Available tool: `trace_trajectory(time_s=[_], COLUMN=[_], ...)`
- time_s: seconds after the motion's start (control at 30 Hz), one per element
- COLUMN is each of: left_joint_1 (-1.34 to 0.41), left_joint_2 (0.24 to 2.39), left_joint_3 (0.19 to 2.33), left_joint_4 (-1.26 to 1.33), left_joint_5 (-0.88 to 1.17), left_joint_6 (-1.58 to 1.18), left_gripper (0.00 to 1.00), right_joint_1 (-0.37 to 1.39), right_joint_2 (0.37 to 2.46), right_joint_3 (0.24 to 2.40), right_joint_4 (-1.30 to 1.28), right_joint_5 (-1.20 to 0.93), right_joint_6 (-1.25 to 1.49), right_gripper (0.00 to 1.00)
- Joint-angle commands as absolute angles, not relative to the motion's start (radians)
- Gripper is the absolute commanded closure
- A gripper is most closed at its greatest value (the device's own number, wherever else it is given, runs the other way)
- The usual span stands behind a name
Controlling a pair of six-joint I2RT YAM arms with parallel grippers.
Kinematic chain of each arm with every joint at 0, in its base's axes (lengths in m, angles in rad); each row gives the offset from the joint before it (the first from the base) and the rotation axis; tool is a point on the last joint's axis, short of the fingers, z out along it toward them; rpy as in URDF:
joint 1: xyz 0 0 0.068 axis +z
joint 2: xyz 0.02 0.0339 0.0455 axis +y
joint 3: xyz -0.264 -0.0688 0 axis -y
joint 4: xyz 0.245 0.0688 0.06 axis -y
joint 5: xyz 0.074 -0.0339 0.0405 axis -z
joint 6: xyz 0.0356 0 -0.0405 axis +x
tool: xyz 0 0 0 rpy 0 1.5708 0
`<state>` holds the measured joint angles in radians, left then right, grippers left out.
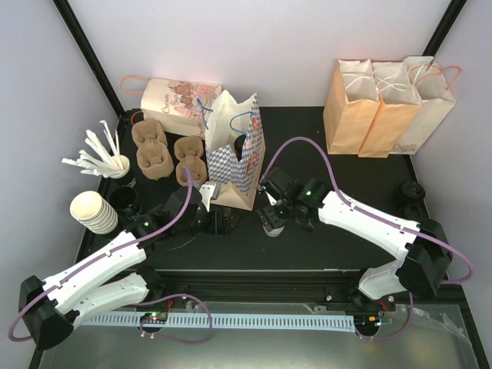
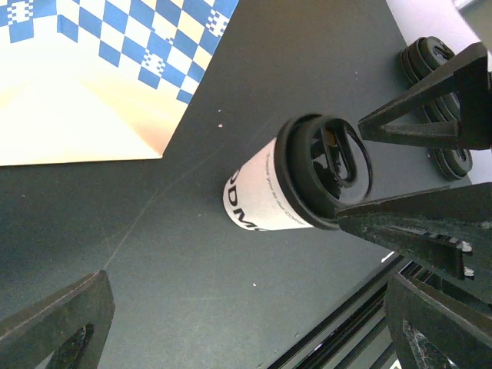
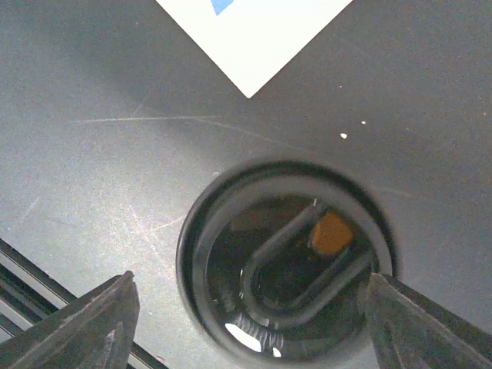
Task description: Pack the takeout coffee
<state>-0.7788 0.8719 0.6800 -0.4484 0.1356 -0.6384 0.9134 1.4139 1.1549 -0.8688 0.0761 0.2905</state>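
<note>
Coffee cup (image 2: 269, 196), black-lidded, stands on the table (image 2: 192, 292) beside the checkered bag (image 1: 234, 150). The right gripper (image 3: 250, 307) straddles its lid (image 3: 284, 261), jaws spread, not yet pinching. The left gripper (image 1: 223, 219) hangs wide open nearby, empty.

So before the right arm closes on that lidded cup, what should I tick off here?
1. Right gripper astride the black lid, a finger on each side: ok.
2. Jaws wide enough to clear the lid rim: ok.
3. Takeout coffee cup upright on the table: ok.
4. Left gripper open and holding nothing: ok.
5. Checkered bag standing with its mouth open: ok.
6. Room inside the bag for the cup: cannot tell.
</note>
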Motion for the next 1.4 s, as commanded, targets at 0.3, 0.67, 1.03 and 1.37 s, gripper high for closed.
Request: trace_trajectory(time_s=[0.3,0.67,1.03,1.37], left_joint_1=[-0.772,-0.772,-0.771,-0.772], left_joint_2=[0.868,0.868,0.867,0.865], left_joint_3=[0.711,0.717,0.723,0.725], left_joint_4=[-0.456,-0.455,-0.458,-0.462], left_joint_5=[0.135,0.134,0.134,0.132], left_joint_6=[-0.628,-0.630,-0.631,-0.629], left_gripper=[0.01,0.01,0.01,0.01], right_joint_1=[0.913,0.912,0.912,0.913], right_joint_2=[1.446,1.400,1.434,1.467], right_joint_3=[1.153,1.167,1.140,1.132], right_joint_4=[-0.873,-0.887,-0.874,-0.867], right_joint_5=[0.108,0.156,0.140,0.119], right_joint_6=[0.297,0.312,0.322,0.328], right_gripper=[0.14,0.06,0.08,0.11])
